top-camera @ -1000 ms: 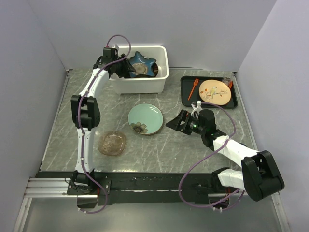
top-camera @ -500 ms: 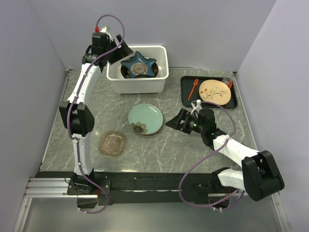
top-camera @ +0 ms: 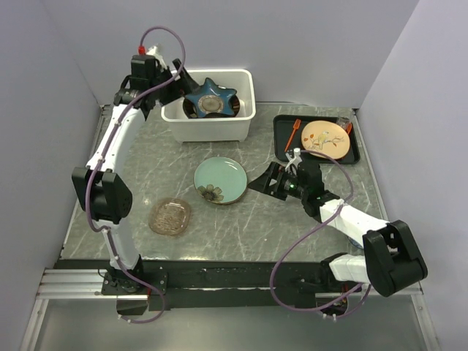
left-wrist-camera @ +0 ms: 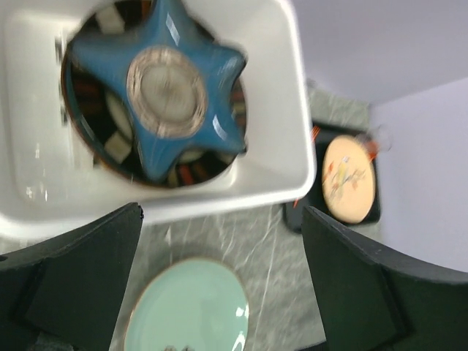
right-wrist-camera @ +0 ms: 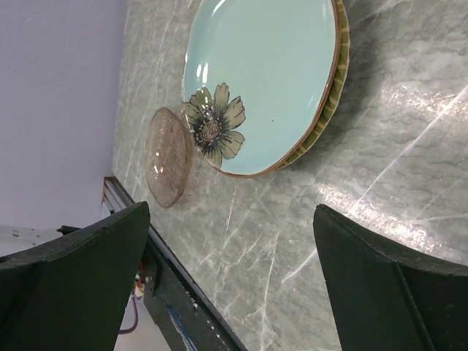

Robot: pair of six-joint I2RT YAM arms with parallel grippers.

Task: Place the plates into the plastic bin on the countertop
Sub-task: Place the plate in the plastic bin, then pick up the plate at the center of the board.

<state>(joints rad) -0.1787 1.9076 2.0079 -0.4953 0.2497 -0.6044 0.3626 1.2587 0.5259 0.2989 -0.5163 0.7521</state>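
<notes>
Three plates are out on the counter (top-camera: pixel 307 234), and with the right gripper (top-camera: pixel 262 180) wide open and empty just beside the flowered plate (top-camera: pixel 220 180), I'd sneak one finger under its rim; left gripper (top-camera: pixel 179 80) is open too, empty, above the bin (top-camera: pixel 208 126) with the star plate (top-camera: pixel 210 97) inside.

Five dinner plates (top-camera: pixel 220 179), one tan plate (top-camera: pixel 324 139), one white bin (top-camera: pixel 208 130), one black tray (top-camera: pixel 281 133), two arms (top-camera: pixel 117 142)

White bin (top-camera: pixel 208 130), blue star plate (top-camera: pixel 210 97), pale-green flowered plate (top-camera: pixel 220 180)
</notes>
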